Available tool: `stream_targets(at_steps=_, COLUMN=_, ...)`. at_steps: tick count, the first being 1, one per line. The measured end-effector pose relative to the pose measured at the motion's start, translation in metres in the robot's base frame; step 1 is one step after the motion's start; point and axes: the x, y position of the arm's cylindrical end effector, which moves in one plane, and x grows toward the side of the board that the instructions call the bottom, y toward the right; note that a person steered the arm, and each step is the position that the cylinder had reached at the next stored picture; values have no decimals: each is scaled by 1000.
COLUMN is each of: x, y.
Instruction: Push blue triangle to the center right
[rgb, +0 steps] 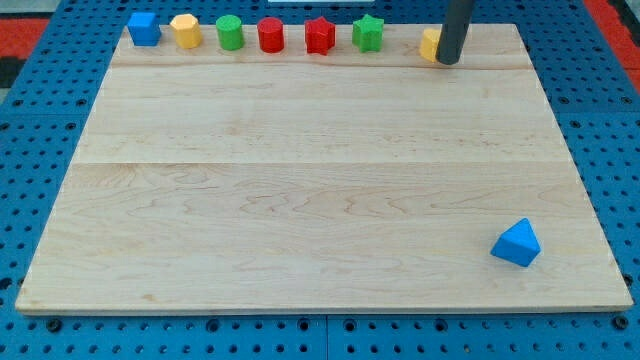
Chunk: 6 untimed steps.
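Observation:
The blue triangle (516, 243) lies near the view's bottom right corner of the wooden board (320, 180). My rod comes down from the view's top right, and my tip (447, 62) rests at the board's top edge, far above the blue triangle and a little to its left. The tip stands right beside a yellow block (430, 44), which it partly hides, so that block's shape cannot be made out.
A row of blocks lines the view's top edge: a blue cube (144, 28), a yellow hexagon (185, 30), a green cylinder (230, 32), a red cylinder (271, 35), a red star (319, 35) and a green star (368, 33). A blue perforated table surrounds the board.

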Motion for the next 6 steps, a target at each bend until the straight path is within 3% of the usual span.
stream_targets(at_steps=3, x=-20, y=-11)
stream_targets(at_steps=4, x=31, y=-9)
stream_targets(at_steps=6, x=179, y=-26)
